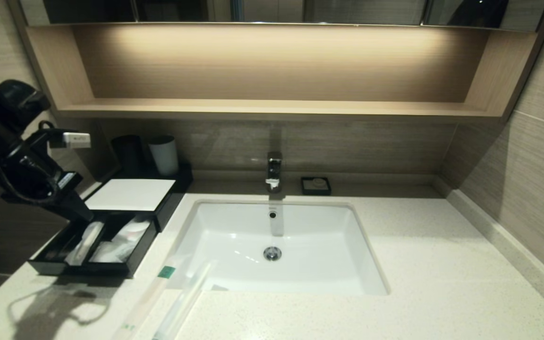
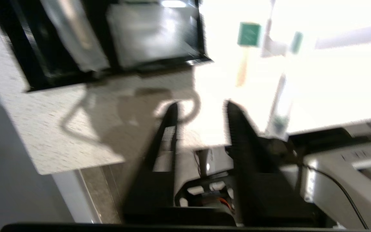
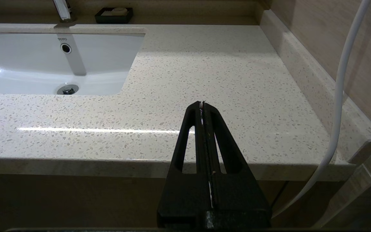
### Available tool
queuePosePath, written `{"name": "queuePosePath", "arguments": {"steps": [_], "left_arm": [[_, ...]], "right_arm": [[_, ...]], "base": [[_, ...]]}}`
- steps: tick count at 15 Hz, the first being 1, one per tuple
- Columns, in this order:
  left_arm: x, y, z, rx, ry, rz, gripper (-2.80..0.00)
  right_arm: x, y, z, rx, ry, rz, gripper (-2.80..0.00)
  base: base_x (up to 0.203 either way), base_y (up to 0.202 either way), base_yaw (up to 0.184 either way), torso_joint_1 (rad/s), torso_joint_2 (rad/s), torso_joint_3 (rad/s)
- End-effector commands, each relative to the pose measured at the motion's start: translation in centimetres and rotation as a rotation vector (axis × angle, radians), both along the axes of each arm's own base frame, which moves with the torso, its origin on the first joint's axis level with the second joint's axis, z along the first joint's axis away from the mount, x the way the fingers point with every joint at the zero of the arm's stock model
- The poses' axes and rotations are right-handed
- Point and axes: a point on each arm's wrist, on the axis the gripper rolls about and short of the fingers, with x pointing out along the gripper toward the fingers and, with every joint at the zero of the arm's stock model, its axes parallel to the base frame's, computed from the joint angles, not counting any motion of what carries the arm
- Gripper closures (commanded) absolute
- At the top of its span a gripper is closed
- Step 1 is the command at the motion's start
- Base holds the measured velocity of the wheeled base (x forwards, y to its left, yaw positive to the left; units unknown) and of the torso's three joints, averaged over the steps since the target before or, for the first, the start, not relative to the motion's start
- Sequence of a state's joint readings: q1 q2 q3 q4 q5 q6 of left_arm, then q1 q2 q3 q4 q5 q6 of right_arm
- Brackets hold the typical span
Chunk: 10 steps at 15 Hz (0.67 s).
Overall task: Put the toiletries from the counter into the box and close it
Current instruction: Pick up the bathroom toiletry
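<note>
My left pincer [image 2: 200, 108], its fingers apart and holding nothing, hangs above the worktop [image 1: 442, 264] near the open box [image 1: 130, 271], where wrapped toiletries lie inside, while two toiletries [image 1: 170, 297] wait beyond it beside the sink [image 1: 371, 269], and my right pincer [image 3: 202, 103] rests together.

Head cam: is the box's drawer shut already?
No. The drawer of the box stands pulled out toward the counter's front edge, with wrapped toiletries lying inside it.
</note>
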<state>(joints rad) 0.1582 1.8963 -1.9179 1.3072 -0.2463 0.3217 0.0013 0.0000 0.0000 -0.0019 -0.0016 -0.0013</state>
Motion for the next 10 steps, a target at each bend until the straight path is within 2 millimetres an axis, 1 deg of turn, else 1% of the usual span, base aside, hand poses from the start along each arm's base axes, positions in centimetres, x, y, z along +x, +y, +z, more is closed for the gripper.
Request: {"name": "queuePosePath", "arguments": {"steps": [1, 4, 6, 8, 10], "left_arm": [[-2.7, -1.9, 1.5, -0.025, 0.021, -0.061, 0.00], [-4.7, -3.9, 0.8, -0.031, 0.085, -0.128, 0.00], [-6.6, -6.1, 0.5, -0.031, 0.106, -0.198, 0.00], [-8.1, -8.2, 0.4, -0.041, 0.102, -0.231, 0.00], [-9.5, -9.9, -0.7, -0.037, 0.126, -0.243, 0.00]], "right_arm": [[0.0, 0.0, 0.0, 0.000, 0.002, 0.000, 0.00], [0.0, 0.0, 0.0, 0.000, 0.000, 0.000, 0.00], [0.0, 0.0, 0.0, 0.000, -0.001, 0.000, 0.00], [0.0, 0.0, 0.0, 0.000, 0.000, 0.000, 0.00], [0.0, 0.0, 0.0, 0.000, 0.001, 0.000, 0.00]], "base": [[0.000, 0.000, 0.000, 0.000, 0.00, 0.000], [0.000, 0.000, 0.000, 0.000, 0.00, 0.000], [0.000, 0.000, 0.000, 0.000, 0.00, 0.000], [0.000, 0.000, 0.000, 0.000, 0.00, 0.000], [0.000, 0.000, 0.000, 0.000, 0.00, 0.000]]}}
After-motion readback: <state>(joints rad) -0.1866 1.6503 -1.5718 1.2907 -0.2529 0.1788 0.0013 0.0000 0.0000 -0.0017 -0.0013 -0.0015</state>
